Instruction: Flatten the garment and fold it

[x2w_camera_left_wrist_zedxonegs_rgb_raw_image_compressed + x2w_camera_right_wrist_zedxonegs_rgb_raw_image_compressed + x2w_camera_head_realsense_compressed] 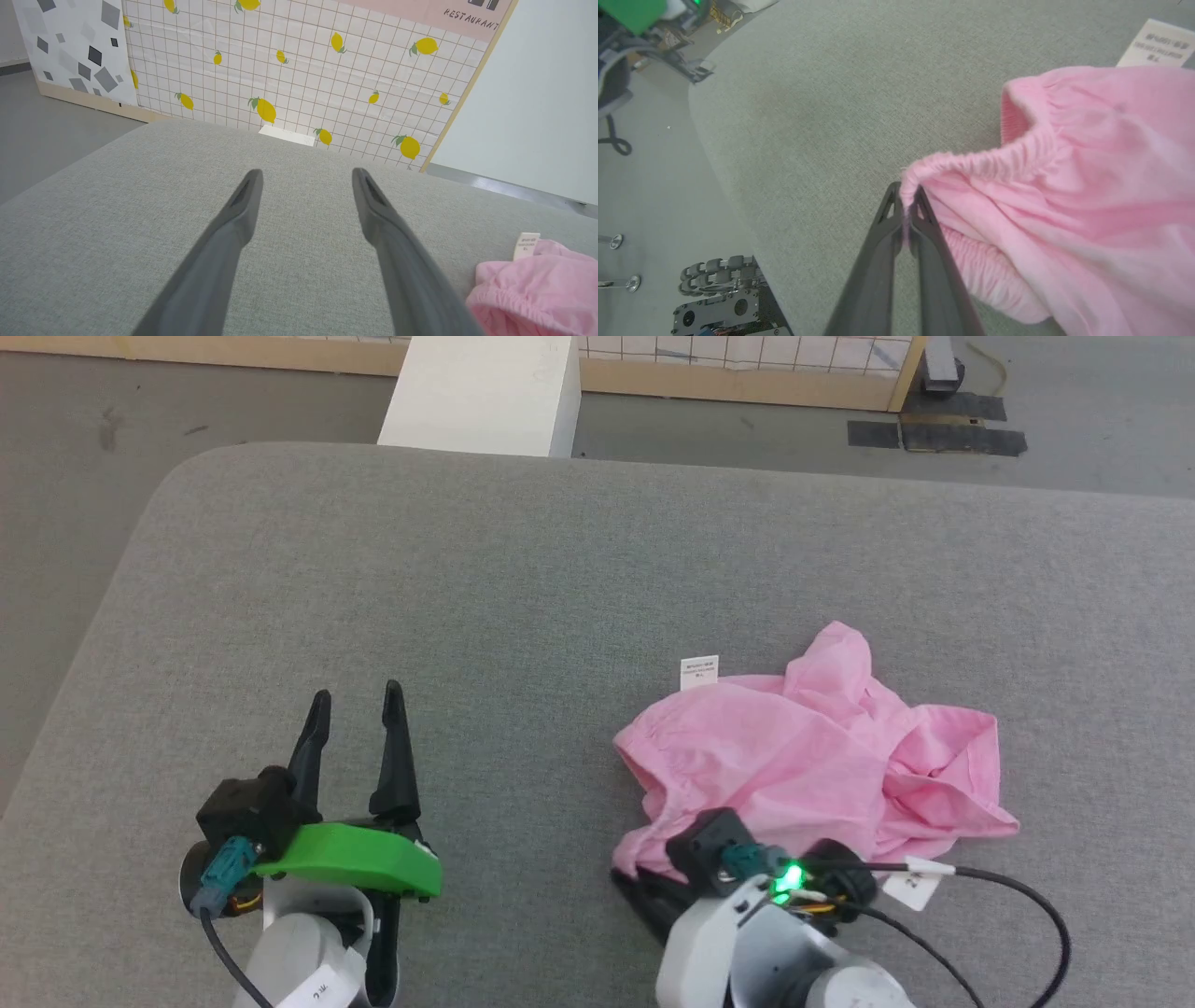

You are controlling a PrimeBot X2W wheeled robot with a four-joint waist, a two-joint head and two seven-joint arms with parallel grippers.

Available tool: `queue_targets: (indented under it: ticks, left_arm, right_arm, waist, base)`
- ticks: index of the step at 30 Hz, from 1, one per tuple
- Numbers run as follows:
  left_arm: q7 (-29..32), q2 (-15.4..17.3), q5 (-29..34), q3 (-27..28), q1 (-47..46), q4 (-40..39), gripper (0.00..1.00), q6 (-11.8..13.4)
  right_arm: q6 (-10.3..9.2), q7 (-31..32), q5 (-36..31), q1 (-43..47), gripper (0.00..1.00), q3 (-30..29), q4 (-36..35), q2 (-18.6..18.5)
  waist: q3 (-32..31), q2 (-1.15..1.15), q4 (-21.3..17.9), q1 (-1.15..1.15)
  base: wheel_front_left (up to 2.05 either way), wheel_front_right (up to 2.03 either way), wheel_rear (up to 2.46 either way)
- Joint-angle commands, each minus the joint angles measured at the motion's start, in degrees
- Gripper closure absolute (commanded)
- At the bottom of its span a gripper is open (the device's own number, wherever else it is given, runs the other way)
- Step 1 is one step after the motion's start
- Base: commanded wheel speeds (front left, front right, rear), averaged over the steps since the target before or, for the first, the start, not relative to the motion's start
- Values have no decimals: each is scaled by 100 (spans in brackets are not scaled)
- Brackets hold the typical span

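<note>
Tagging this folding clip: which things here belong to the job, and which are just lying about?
Job: pink shorts; right gripper, shut on their waistband; left gripper, open; grey table.
Lying about: white block; lemon-print screen.

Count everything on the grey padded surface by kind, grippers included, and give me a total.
Pink garment: 1
White label sewn to it: 1
Grippers: 2 (left gripper open over bare padding; right gripper shut on the garment's gathered edge)
Total: 4
</note>
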Motion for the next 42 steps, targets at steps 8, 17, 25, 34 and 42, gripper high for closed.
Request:
queue_targets:
  ticks: [8,17,25,34,42]
  left_arm:
    - [-27,-13,-23,40,-64,11,0,0]
    - [-27,-13,21,179,-2,-56,0,-16]
    - [-27,-13,12,113,-48,-153,0,26]
    - [-27,-13,-1,42,-95,-160,0,27]
    - [-27,-13,9,50,-24,-110,0,25]
  right_arm:
    - [-8,-247,622,-109,0,18,-507,-146]
    - [-8,-406,363,799,0,-2239,-1747,-286]
    - [-8,-33,-470,949,0,-3258,-1451,-280]
    - [-8,289,-793,515,100,-3026,-497,-378]
    - [-8,-476,-154,494,100,-4340,-735,-25]
  waist:
    - [-100,0,28,0]
    - [-132,0,-60,0]
    - [-18,0,-93,0]
    - [84,0,-35,0]
    - [-57,0,-3,0]
  base:
    - [0,0,0]
    - [0,0,0]
    - [0,0,0]
    - [0,0,0]
    - [0,0,0]
